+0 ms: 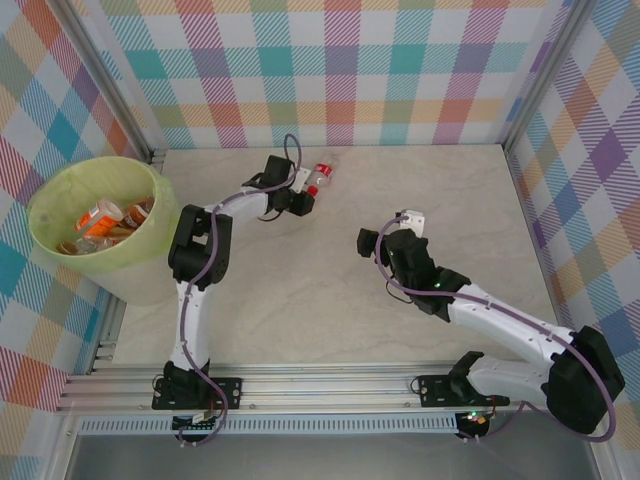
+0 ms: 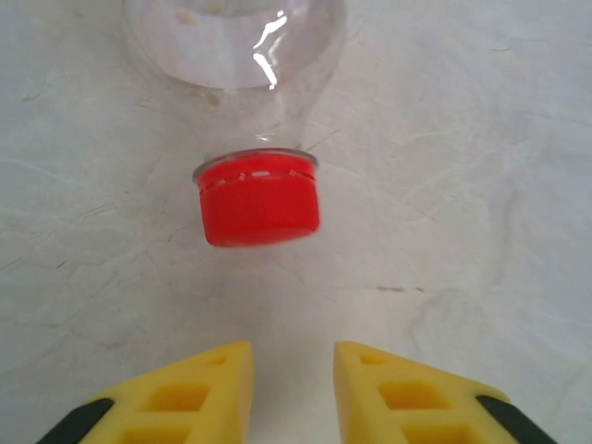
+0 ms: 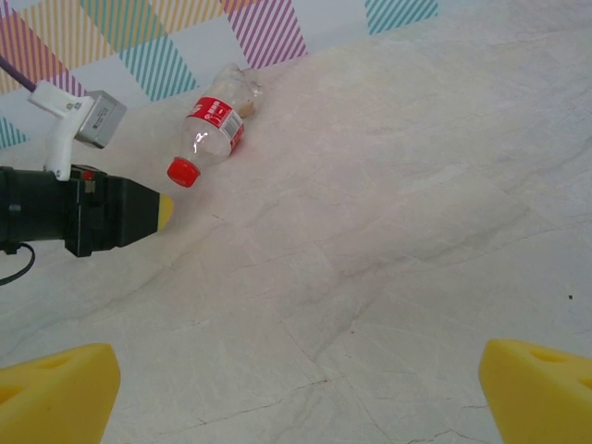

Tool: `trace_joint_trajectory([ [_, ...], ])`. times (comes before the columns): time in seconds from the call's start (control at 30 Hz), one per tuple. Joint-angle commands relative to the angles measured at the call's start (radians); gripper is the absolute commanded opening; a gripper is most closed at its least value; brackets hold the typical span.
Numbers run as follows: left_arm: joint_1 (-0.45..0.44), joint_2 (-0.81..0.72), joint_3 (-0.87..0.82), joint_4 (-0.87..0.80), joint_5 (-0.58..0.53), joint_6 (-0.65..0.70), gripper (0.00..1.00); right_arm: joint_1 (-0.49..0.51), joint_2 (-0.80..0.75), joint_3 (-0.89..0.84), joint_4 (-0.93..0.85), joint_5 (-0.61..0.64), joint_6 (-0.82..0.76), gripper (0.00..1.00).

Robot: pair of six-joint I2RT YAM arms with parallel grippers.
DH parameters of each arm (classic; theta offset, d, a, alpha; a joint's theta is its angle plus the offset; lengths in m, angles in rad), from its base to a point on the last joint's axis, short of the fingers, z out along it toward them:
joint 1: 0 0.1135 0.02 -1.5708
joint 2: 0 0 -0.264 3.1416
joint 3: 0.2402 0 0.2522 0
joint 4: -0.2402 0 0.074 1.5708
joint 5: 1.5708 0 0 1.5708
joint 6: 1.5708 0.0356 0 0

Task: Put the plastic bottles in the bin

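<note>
Slanting down, left tool [image 2: 292,359] (seemingly partly open) points at bottle [image 2: 259,199].

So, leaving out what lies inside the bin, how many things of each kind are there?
Bin: 1
Plastic bottle outside it: 1
Tools: 2, the left tool and the right tool
Total: 4

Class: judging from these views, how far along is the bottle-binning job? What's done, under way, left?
Done: several bottles lie in the bin. Under way: the left gripper, partly open and empty, sits just short of the red-capped bottle on the table. Left: grasp that bottle and bin it. The right gripper hangs open, idle.
</note>
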Motion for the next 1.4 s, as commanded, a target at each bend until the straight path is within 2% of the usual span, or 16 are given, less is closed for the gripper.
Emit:
trace_joint_trajectory([
  [0.0, -0.011, -0.100, -0.069, 0.110, -0.009, -0.030, 0.26, -0.008, -0.032, -0.004, 0.005, 0.007, 0.025, 1.00],
  [0.23, -0.011, -0.188, -0.177, 0.164, -0.003, -0.135, 0.14, -0.008, -0.077, -0.035, 0.004, 0.009, 0.037, 1.00],
  [0.4, -0.011, -0.280, -0.260, 0.208, 0.004, -0.241, 0.00, -0.008, -0.086, -0.041, 0.007, 0.013, 0.038, 1.00],
  [0.53, -0.012, -0.340, -0.323, 0.239, 0.034, -0.292, 0.00, -0.008, -0.087, -0.040, 0.011, 0.011, 0.041, 1.00],
  [0.57, -0.012, -0.340, -0.329, 0.239, 0.031, -0.302, 0.22, -0.008, -0.087, -0.039, 0.013, 0.010, 0.040, 1.00],
  [0.63, -0.012, -0.307, -0.296, 0.207, 0.030, -0.306, 0.74, -0.008, -0.087, -0.040, 0.014, 0.009, 0.040, 1.00],
  [0.67, -0.012, -0.271, -0.256, 0.167, 0.034, -0.302, 0.92, -0.008, -0.087, -0.040, 0.014, 0.009, 0.040, 1.00],
  [0.7, -0.012, -0.237, -0.210, 0.131, 0.046, -0.295, 1.00, -0.008, -0.088, -0.039, 0.014, 0.007, 0.039, 1.00],
  [0.9, -0.029, -0.067, -0.062, 0.097, -0.040, -0.271, 0.97, -0.009, -0.105, -0.042, 0.001, 0.011, 0.034, 1.00],
  [1.17, -0.029, 0.119, 0.145, 0.034, -0.059, -0.224, 0.79, -0.010, -0.113, -0.048, -0.003, 0.021, 0.024, 1.00],
  [1.3, -0.029, 0.188, 0.284, -0.069, -0.084, -0.205, 0.70, -0.011, -0.111, -0.048, -0.007, 0.024, 0.021, 1.00],
  [1.37, -0.029, 0.214, 0.324, -0.078, -0.080, -0.202, 0.60, -0.011, -0.111, -0.047, -0.008, 0.027, 0.019, 1.00],
])
